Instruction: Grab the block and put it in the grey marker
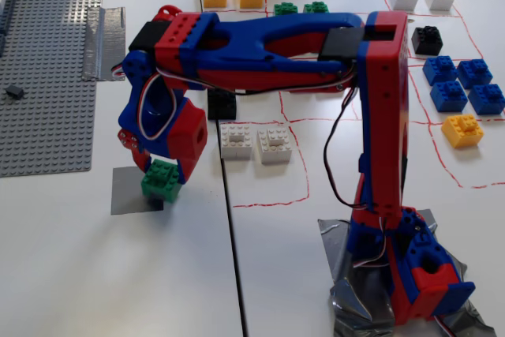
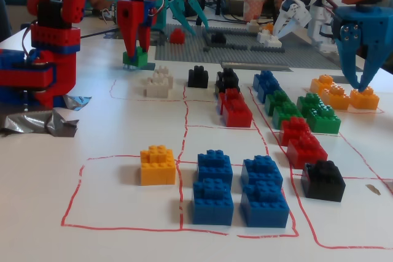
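Over the right edge of the grey marker (image 1: pixel 136 190), in a fixed view from above, the gripper (image 1: pixel 161 175) hangs pointing down with the block (image 1: pixel 161 180) clamped between its fingers. One red finger (image 1: pixel 139 155) shows at the block's left, and the red and blue wrist housing covers its upper right. The block's studded top faces up and its lower part overlaps the marker's right border; whether it touches the tape cannot be told from this angle. The arm reaches leftward from its base (image 1: pixel 414 274), which stands on crumpled silver tape at the lower right. Just right of the gripper lie two white bricks (image 1: pixel 254 141), with a black brick (image 1: pixel 222 104) above them. At the left sit the grey baseplate (image 1: pixel 43 69) and a wrinkled tape strip (image 1: pixel 105 43).

From the low side, in a fixed view across the table, the gripper (image 2: pixel 136 53) stands nearly upright left of centre, fingers closed on the block (image 2: pixel 136 59). The block's base looks level with the tabletop or just above it; contact is not clear. The marker beneath it is not made out here. White bricks (image 2: pixel 159 82) lie just in front and to the right, and blue bricks (image 2: pixel 239 188) and a yellow brick (image 2: pixel 158 165) fill the foreground inside red drawn squares.
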`<action>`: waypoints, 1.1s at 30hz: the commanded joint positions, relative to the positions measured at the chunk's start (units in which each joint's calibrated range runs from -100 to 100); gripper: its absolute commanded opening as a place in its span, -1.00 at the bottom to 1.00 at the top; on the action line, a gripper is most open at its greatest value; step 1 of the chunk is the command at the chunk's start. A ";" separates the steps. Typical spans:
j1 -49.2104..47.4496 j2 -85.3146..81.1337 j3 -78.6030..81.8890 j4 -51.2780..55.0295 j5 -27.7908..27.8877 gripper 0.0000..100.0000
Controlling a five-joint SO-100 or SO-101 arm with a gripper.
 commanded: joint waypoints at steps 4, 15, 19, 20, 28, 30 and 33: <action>-2.48 1.59 -9.90 -1.30 -1.27 -1.00; -2.19 5.79 -16.08 -1.87 -0.10 -0.99; -2.19 5.71 -15.71 -2.27 0.49 -0.84; -2.19 5.71 -15.62 -2.27 0.39 -0.76; -1.21 5.05 -15.62 -1.46 0.29 -0.37; -0.82 4.64 -15.62 -1.14 0.34 -0.37; -0.03 3.40 -15.53 -0.57 0.34 -0.36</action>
